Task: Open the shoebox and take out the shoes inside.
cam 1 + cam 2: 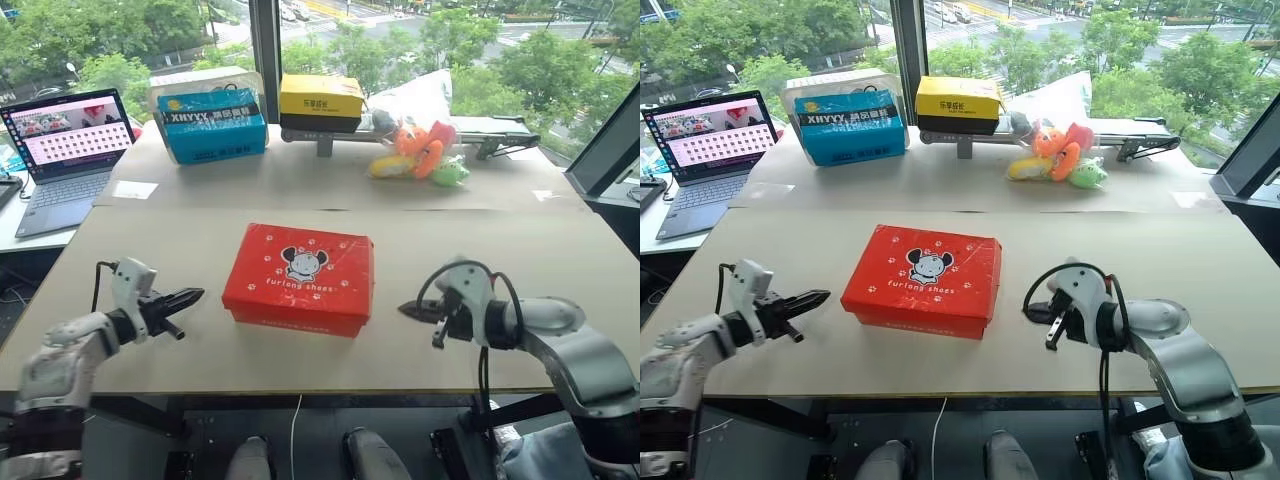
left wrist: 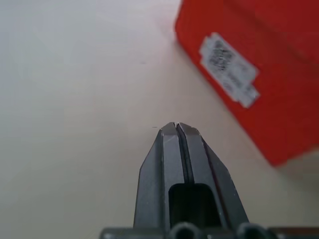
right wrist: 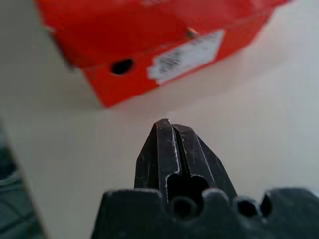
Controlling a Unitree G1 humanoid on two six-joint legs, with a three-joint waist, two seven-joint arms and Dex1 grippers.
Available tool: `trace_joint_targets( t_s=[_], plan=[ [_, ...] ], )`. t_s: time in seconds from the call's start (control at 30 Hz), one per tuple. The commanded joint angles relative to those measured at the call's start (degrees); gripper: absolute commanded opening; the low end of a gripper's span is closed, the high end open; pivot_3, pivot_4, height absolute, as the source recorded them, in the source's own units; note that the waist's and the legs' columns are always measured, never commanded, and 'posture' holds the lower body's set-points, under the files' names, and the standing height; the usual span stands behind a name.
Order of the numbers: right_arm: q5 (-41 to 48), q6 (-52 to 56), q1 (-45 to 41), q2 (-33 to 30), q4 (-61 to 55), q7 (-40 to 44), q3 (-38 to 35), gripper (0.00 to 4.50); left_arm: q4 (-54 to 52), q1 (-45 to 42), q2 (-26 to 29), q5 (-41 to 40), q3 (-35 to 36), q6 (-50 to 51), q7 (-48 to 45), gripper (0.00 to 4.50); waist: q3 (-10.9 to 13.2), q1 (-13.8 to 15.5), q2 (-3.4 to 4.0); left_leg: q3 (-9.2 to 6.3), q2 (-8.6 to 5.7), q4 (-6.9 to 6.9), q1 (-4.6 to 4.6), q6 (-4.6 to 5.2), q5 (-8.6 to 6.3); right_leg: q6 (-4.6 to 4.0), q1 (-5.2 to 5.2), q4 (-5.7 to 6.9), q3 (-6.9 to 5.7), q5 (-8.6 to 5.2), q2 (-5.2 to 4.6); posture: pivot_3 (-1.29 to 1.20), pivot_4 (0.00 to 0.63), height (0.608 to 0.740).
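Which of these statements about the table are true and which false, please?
1. The shoebox lid is closed. True.
2. The left gripper holds a shoe. False: its jaws are shut on nothing, off the box's side.
3. The right gripper is touching the shoebox. False: it is apart from it, jaws shut.
4. A blue box stands beyond the shoebox. True.
5. A laptop sits at the table's far left. True.
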Motion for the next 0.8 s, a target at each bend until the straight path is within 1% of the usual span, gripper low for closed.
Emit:
trace_joint_targets(
  t_s=[0.03,0.13,0.23,0.3,0.33,0.4,0.47,0.57,0.67,0.8],
  plan=[
    [12.53,7.95,-3.2,2.87,-11.31,-0.9,0.47,0.02,1.34,-0.21,6.81,-2.62,2.5,0.4,-10.58,0.03,0.01,-0.05,-0.01,-0.01,0.06,0.0,0.07,-0.06,-0.03,-0.06,0.03,0.01,-0.07,-0.01,0.0,0.0,0.15,0.739],
    [16.69,14.23,-5.52,11.14,-11.19,-9.57,1.24,0.02,3.26,-2.23,9.11,-1.32,2.41,-3.6,-13.61,0.03,0.02,0.11,-0.07,-0.04,0.1,0.07,0.2,-0.38,-0.23,-0.16,0.14,-0.02,-0.24,-0.03,-0.07,0.0,0.15,0.739],
    [12.86,19.77,-4.55,18.91,-8.45,-21.44,4.42,0.02,4.09,-6.55,10.96,-0.79,3.07,-6.78,-15.15,0.03,0.08,0.49,-0.28,-0.09,0.11,0.11,0.13,-0.41,-0.25,-0.28,0.07,-0.15,-0.48,0.02,-0.23,0.0,0.15,0.739],
    [9.25,23.4,-4.1,22.8,-5.36,-29.06,4.74,0.02,3.75,-8.75,12.17,-1.59,3.72,-7.11,-16.35,0.03,0.03,0.57,-0.67,-0.06,0.09,0.1,0.05,-0.42,-0.25,-0.39,-0.02,-0.22,-0.66,0.08,-0.39,0.0,0.15,0.739],
    [8.67,24.96,-3.59,24.6,-4.86,-31.43,4.4,0.02,3.31,-9.5,12.68,-2.43,4.17,-6.67,-17.04,0.03,0.0,0.62,-0.72,-0.04,0.09,0.11,-0.21,-0.42,-0.25,-0.54,-0.25,-0.21,-1.17,0.18,-0.71,0.0,0.15,0.739],
    [9.41,27.4,-2.22,27.36,-5.94,-33.6,4.35,0.02,2.74,-10.47,12.78,-4.25,5.49,-5.76,-17.72,0.03,0.0,0.63,-0.71,0.14,0.05,0.15,-0.73,-0.45,-0.19,-0.83,-0.53,-0.14,-1.4,0.49,-0.95,0.0,0.15,0.739],
    [9.46,28.0,-1.22,28.51,-6.88,-34.96,5.35,0.02,2.35,-10.43,12.52,-5.16,6.3,-5.19,-18.16,0.03,0.02,0.65,-0.67,0.27,0.05,0.28,-0.95,-0.01,0.1,-0.68,-0.72,0.0,-1.4,0.55,-0.98,0.0,0.15,0.739],
    [8.96,29.37,-0.05,31.7,-6.29,-37.87,5.09,0.02,1.75,-7.92,10.91,-3.66,5.54,-9.28,-19.45,0.03,0.02,0.31,-0.67,0.16,0.24,0.12,-0.96,0.01,0.1,-0.33,-0.77,0.08,-1.55,0.57,-0.77,0.0,0.15,0.739],
    [8.49,29.78,0.22,32.6,-5.87,-39.46,4.3,0.02,0.96,-6.48,9.33,-2.83,3.4,-11.36,-20.65,0.03,0.02,0.33,-0.66,0.09,0.29,-0.01,-0.89,0.01,0.1,-0.42,-0.8,0.21,-1.6,0.46,-0.69,0.0,0.15,0.739],
    [7.96,29.01,1.01,32.67,-5.31,-41.04,3.48,0.02,-1.02,-4.61,9.59,-3.25,1.14,-11.89,-24.87,0.03,0.02,0.4,-0.67,0.0,0.32,0.13,-0.93,0.01,0.1,-0.4,-0.75,0.21,-1.69,0.47,-0.68,0.0,0.15,0.739]
  ],
)
